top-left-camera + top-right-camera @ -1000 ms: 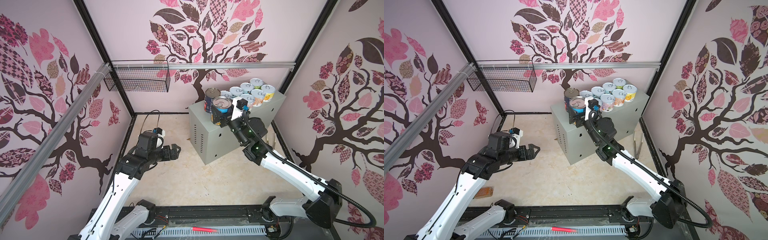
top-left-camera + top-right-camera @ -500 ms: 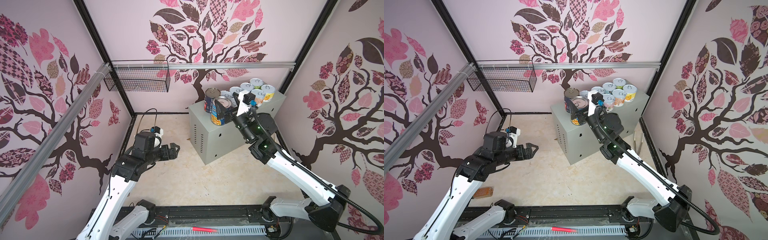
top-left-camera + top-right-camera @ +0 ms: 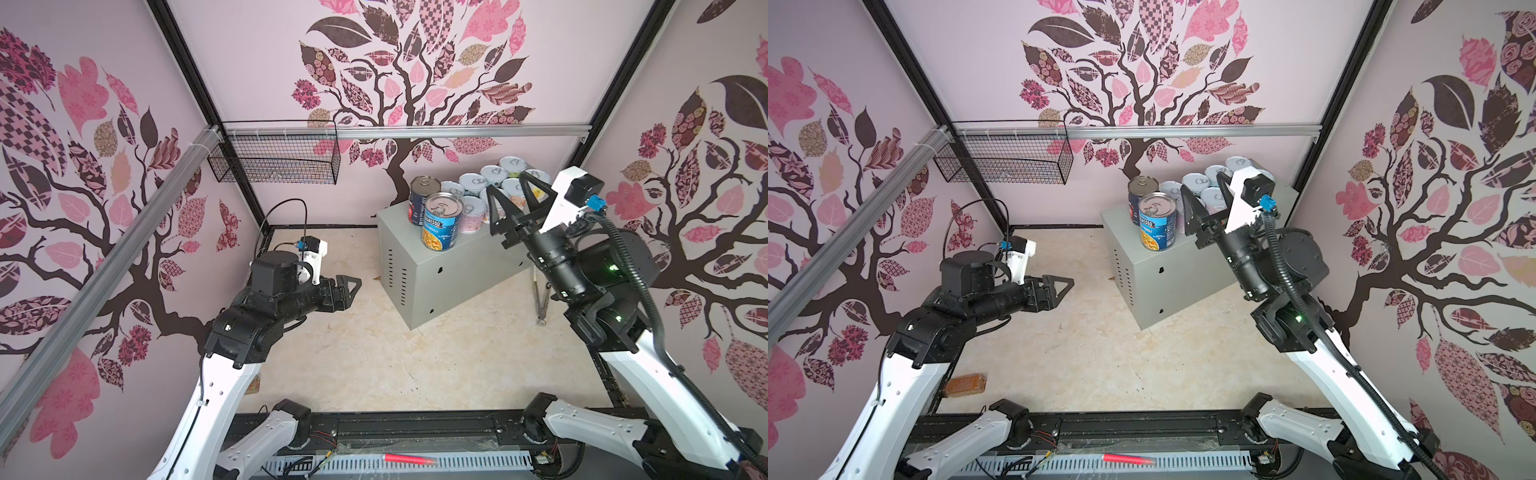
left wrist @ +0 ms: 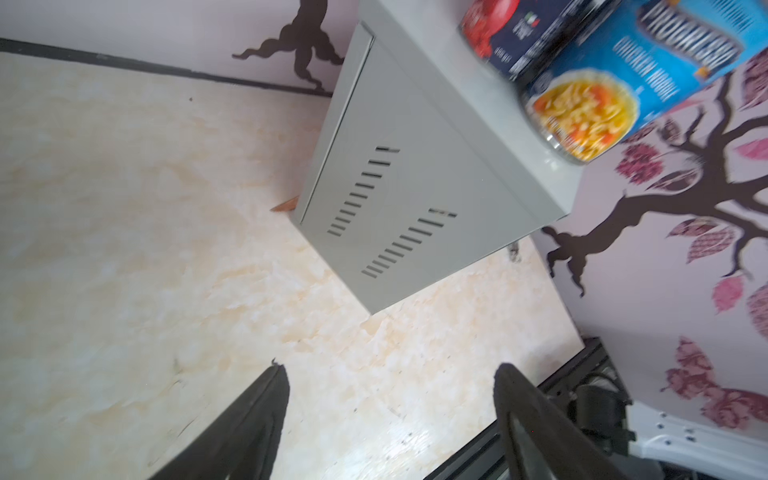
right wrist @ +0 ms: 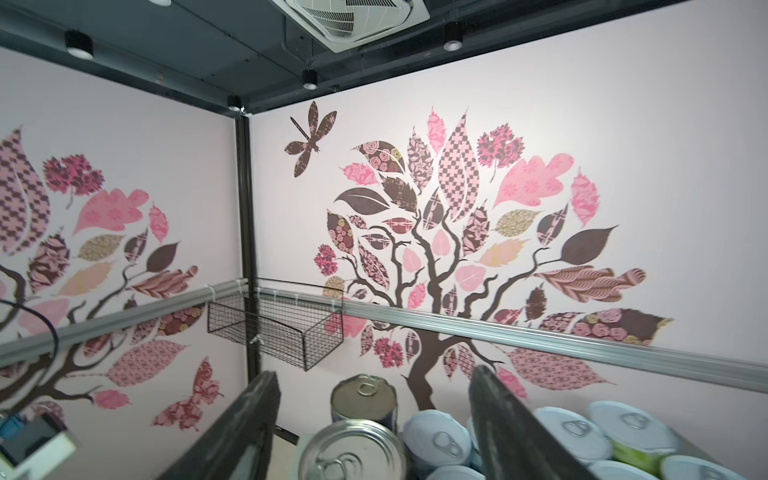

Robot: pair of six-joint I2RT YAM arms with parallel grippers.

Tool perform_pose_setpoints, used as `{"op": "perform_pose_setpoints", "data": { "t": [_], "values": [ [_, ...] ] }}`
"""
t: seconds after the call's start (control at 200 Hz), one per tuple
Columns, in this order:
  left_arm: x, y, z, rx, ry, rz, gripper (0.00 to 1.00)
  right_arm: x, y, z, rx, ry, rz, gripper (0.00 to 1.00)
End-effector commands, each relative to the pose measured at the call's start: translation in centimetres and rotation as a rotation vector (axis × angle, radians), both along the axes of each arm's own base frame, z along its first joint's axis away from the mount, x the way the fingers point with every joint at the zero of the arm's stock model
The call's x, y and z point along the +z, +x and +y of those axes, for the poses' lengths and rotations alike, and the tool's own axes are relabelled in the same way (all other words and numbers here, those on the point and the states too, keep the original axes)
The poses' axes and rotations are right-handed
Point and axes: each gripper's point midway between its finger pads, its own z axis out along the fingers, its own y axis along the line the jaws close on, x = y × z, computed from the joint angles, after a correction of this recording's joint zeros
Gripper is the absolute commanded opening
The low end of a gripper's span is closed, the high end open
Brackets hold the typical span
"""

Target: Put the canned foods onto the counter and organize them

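Both top views: cans (image 3: pixel 472 206) stand on the counter (image 3: pixel 457 282), right of centre; right gripper (image 3: pixel 507 180) open and empty near them, left gripper (image 3: pixel 353 284) centre-left. Left wrist: fingers (image 4: pixel 266 415) spread, nothing between; counter upper middle. Right wrist: fingers (image 5: pixel 249 424) spread, cans at the bottom right

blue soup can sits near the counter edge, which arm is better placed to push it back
Right, likely: the right fingers hang open above the counter beside the blue soup can; the left fingers are high over the floor, apart from it.
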Motion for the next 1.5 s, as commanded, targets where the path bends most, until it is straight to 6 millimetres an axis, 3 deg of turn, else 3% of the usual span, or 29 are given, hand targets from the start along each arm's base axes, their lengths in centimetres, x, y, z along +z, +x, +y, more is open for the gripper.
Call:
{"op": "perform_pose_setpoints", "data": {
  "t": [0.0, 0.145, 0.27, 0.485, 0.81, 1.185, 1.495],
  "values": [
    [3.4, 0.6, -2.3, -0.1, -0.058, -0.081, 0.66, -2.4, 0.0, -1.3, -0.028, 0.001, 0.141, 0.66],
    [4.6, 1.6, -5.5, -0.162, 0.001, -0.109, 0.52, -5.2, -0.7, -0.7, 0.041, -0.002, 0.255, 0.54],
    [5.6, 3.0, -7.7, -0.198, -0.048, -0.096, 0.45, -7.4, -0.9, 0.5, 0.113, -0.025, 0.334, 0.5],
    [7.3, 4.8, -10.2, -0.221, -0.1, -0.112, 0.42, -11.0, -0.3, 2.9, 0.2, -0.068, 0.464, 0.44],
    [6.4, 6.8, -14.3, -0.261, -0.109, -0.079, 0.41, -15.2, 1.1, 5.5, 0.261, -0.105, 0.571, 0.42],
    [5.4, 8.9, -16.2, -0.265, -0.113, -0.058, 0.4, -17.3, 4.1, 6.0, 0.272, -0.078, 0.642, 0.4],
    [5.1, 9.8, -16.9, -0.264, -0.119, -0.062, 0.4, -17.5, 5.4, 6.7, 0.311, -0.043, 0.672, 0.37]
  ]
}}
